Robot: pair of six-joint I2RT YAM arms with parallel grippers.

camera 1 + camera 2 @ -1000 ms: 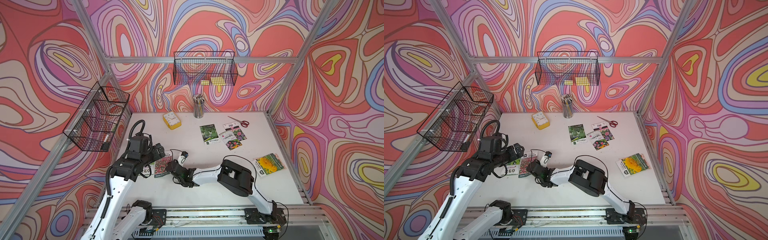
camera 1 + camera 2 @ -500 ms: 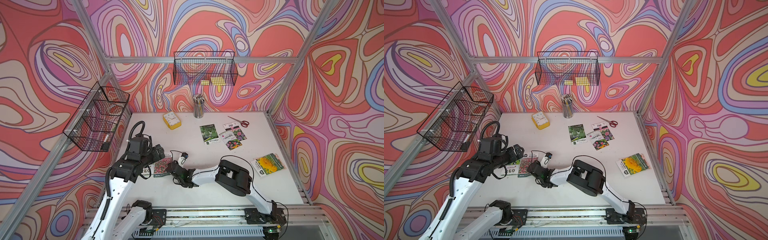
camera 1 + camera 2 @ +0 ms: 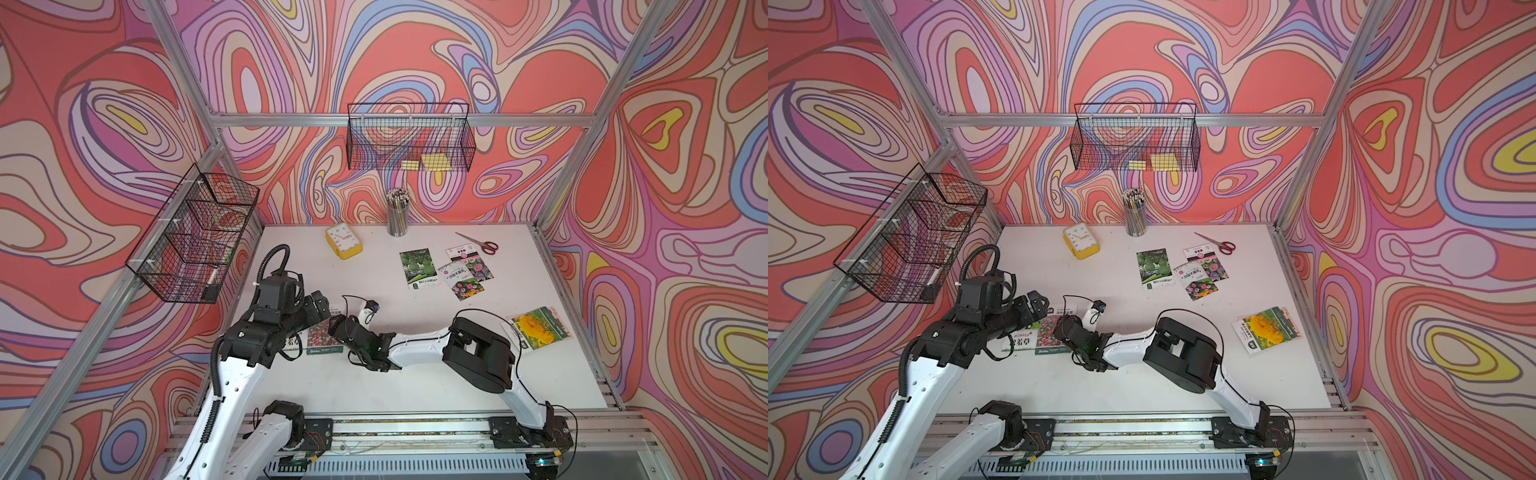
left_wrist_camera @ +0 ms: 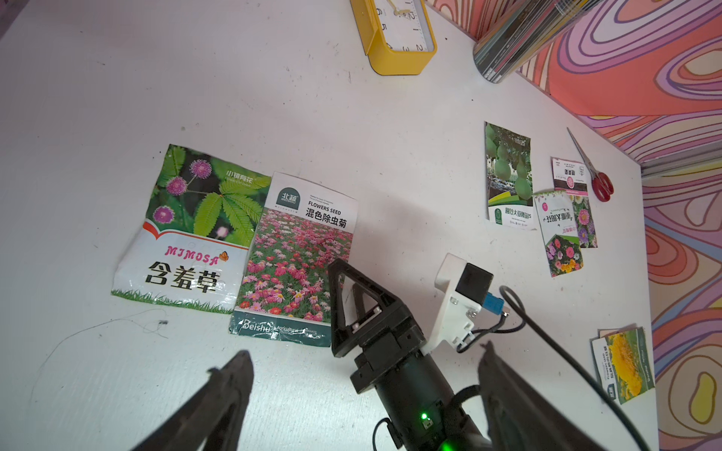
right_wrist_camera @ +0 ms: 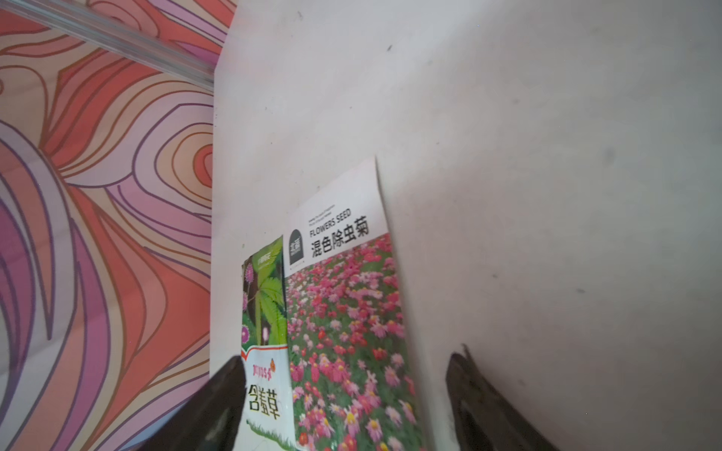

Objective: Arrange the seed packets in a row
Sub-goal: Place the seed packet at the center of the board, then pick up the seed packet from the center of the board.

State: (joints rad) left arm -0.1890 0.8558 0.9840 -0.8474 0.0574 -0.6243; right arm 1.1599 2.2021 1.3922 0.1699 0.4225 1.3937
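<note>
Here, white table, swirly walls; left end effector, right end effector apparently apart.

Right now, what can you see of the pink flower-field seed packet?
The pink flower-field packet lies flat, face up on the white table: glossy rectangle, white band reading FLOWERS SEED, dark green Beishu band opposite. One long edge meets the mimosa packet. The right gripper stands open at its other long edge.

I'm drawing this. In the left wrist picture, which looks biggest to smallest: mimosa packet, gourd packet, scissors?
1. Glossy white-and-green mimosa seed packet
2. Green gourd-picture seed packet
3. Red-handled metal scissors
Mimosa lies nearest the camera, so real sizes are unsure.
</note>
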